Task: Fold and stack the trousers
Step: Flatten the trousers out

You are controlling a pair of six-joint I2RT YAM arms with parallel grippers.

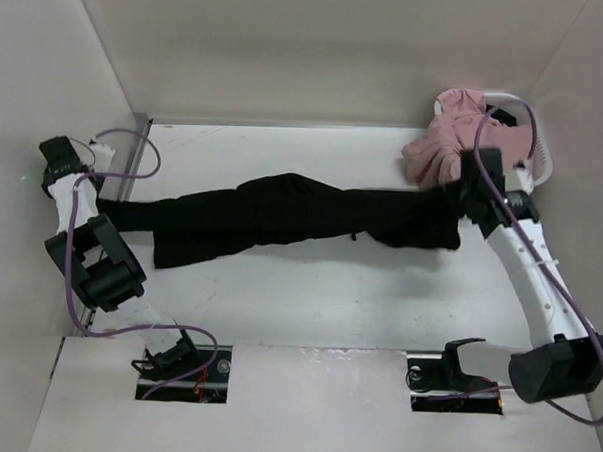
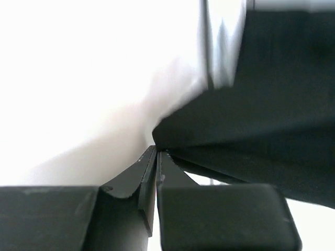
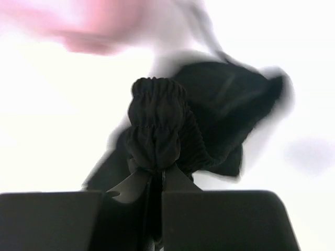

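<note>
The black trousers [image 1: 282, 210] lie stretched out across the white table, legs to the left and waist to the right. My left gripper [image 1: 104, 209] is shut on the end of a leg at the far left. In the left wrist view its jaws meet on the cloth's corner [image 2: 156, 150], and the trousers [image 2: 261, 104] spread away to the right. My right gripper [image 1: 453, 198] is shut on the waist end. In the right wrist view the gathered elastic waistband [image 3: 157, 120] bunches up out of the shut right gripper [image 3: 159, 175].
A pink garment [image 1: 443, 142] lies crumpled at the back right, just behind the right gripper, and is a blur in the right wrist view [image 3: 99, 26]. White walls close in the table on three sides. The arm bases sit in two cut-outs [image 1: 180, 366] at the near edge.
</note>
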